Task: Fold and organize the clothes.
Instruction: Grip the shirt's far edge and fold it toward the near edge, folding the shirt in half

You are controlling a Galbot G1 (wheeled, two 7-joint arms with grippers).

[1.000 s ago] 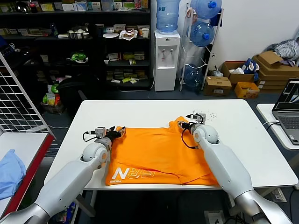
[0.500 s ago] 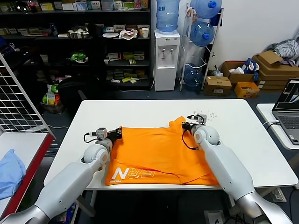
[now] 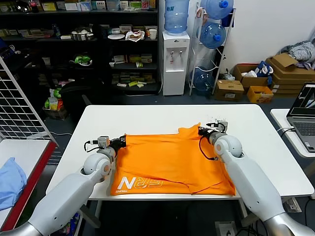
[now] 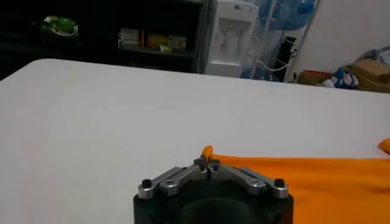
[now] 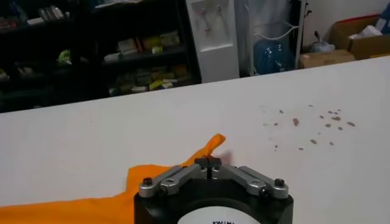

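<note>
Fingers of the left gripper [image 4: 208, 168] and right gripper [image 5: 209, 164] pinch the far corners of the orange T-shirt [image 3: 167, 160], lying flat on the white table [image 3: 162, 115]; most folding remains.

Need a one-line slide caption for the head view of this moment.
Both grippers, left and right, shut on the far corners of the orange T-shirt lying on the white table.

My T-shirt [image 3: 170, 162] is soft orange cloth, matt, lying mostly smooth with a few shallow creases; its white lettering [image 3: 140, 183] looks like flat print. Table [image 3: 147, 118] is white, smooth, with a faint sheen. My left gripper [image 4: 208, 168] and right gripper [image 5: 208, 163] have bare brushed-metal links on matt black housings. Arm shells: glossy grey plastic.
</note>
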